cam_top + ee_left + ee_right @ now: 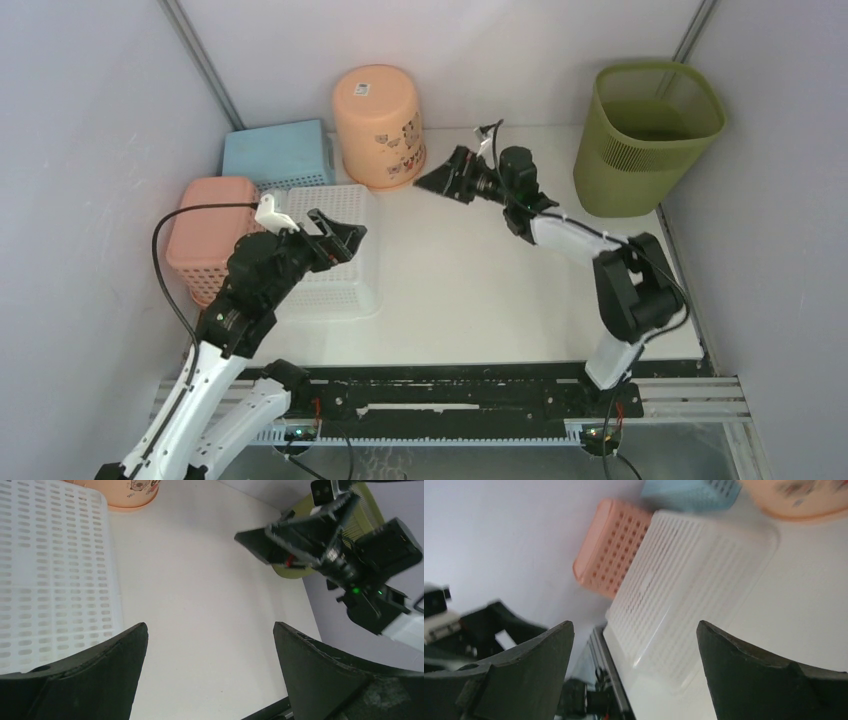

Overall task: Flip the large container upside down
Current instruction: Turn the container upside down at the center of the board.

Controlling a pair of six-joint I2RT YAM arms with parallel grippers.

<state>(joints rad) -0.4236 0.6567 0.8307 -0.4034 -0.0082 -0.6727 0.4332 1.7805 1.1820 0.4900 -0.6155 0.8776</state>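
The large olive-green bin [648, 135] stands upright, mouth up, at the far right corner of the table; a part of it shows behind the right arm in the left wrist view [357, 522]. My right gripper [445, 178] is open and empty, held above the table's middle back and pointing left, well to the left of the bin. My left gripper [338, 238] is open and empty above the white basket [335, 250], far from the bin. Both wrist views show wide-apart fingers [100, 665] [529, 665] with nothing between them.
A peach bucket [379, 125] stands upside down at the back. A blue basket [278, 153], a pink basket [208, 235] and the white basket lie upside down at the left. Grey walls close in both sides; the bin sits close to the right wall.
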